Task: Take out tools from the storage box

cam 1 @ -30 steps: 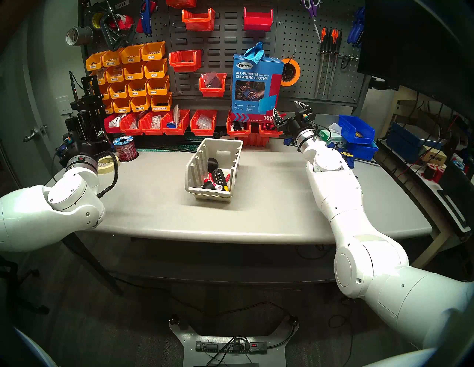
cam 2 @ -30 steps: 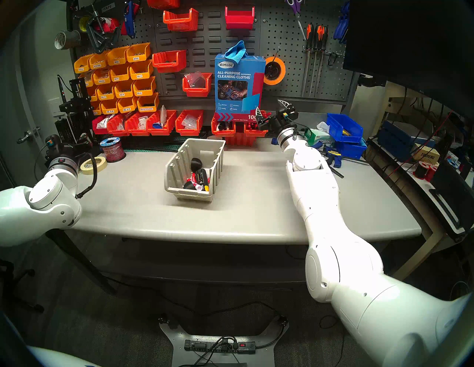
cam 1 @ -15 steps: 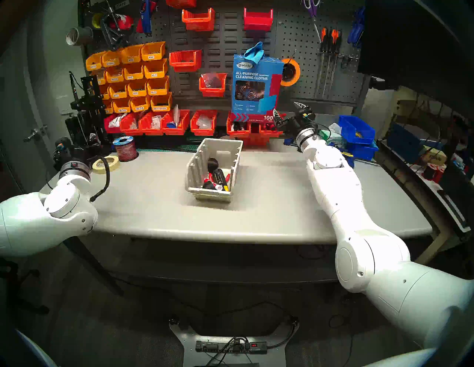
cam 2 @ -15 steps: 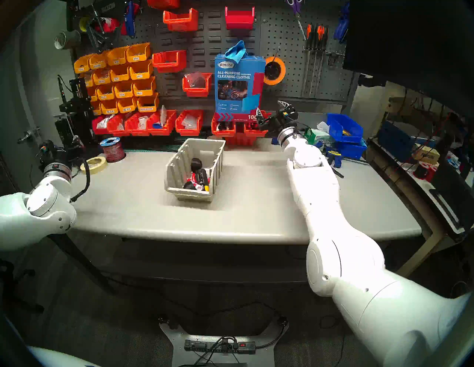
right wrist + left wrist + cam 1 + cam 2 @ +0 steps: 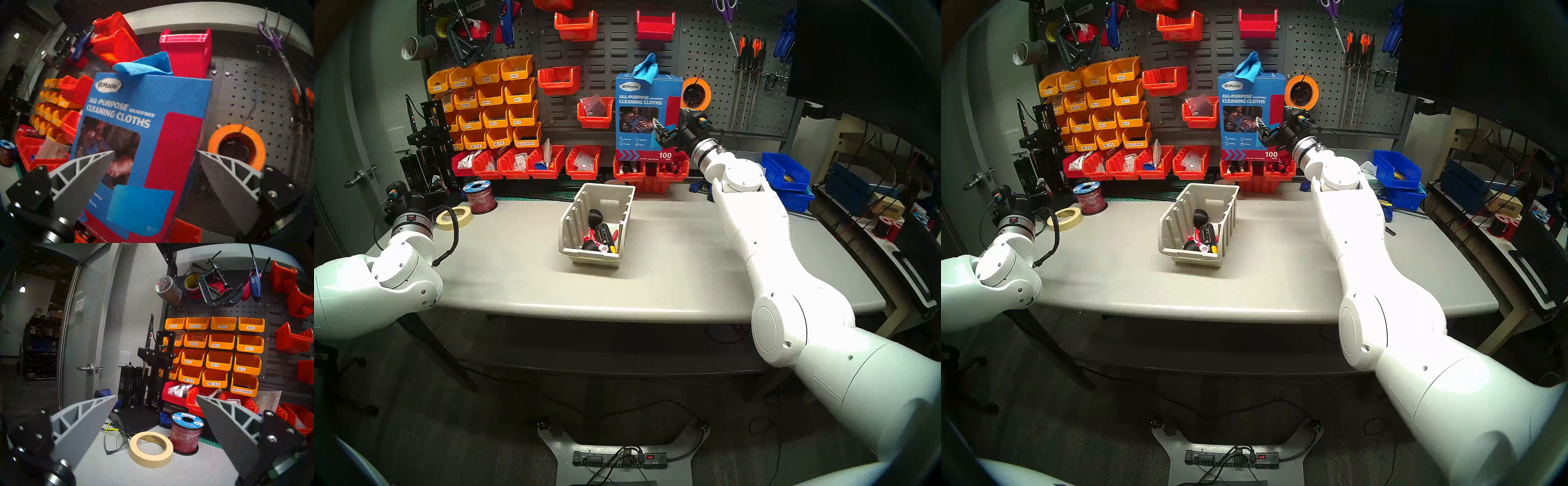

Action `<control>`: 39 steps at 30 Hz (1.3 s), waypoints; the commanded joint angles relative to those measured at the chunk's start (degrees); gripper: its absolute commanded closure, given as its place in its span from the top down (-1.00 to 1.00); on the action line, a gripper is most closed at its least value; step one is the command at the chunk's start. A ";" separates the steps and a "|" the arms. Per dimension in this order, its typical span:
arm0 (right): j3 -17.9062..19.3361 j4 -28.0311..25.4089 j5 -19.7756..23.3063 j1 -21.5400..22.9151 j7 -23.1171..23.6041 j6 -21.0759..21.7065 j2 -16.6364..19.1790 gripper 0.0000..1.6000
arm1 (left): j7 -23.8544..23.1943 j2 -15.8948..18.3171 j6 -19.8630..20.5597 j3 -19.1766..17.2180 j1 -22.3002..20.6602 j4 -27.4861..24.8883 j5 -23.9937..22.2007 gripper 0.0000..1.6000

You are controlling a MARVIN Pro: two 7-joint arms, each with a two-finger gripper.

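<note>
The beige storage box (image 5: 596, 224) sits mid-table (image 5: 517, 271), its tools (image 5: 601, 236) piled at its low front end. The right end effector (image 5: 155, 153), jaws spread wide and empty, faces the blue cleaning-cloth box (image 5: 144, 135); the left end effector (image 5: 156, 398), equally wide and empty, faces a masking-tape roll (image 5: 151, 449).

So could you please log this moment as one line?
left gripper open, empty | right gripper open, empty | tools in storage box
</note>
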 commanded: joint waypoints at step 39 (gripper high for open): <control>0.43 -36.59 -4.34 -18.13 1.33 31.82 8.10 1.00 | 0.08 -0.15 -0.30 -0.62 -0.68 -0.18 0.71 1.00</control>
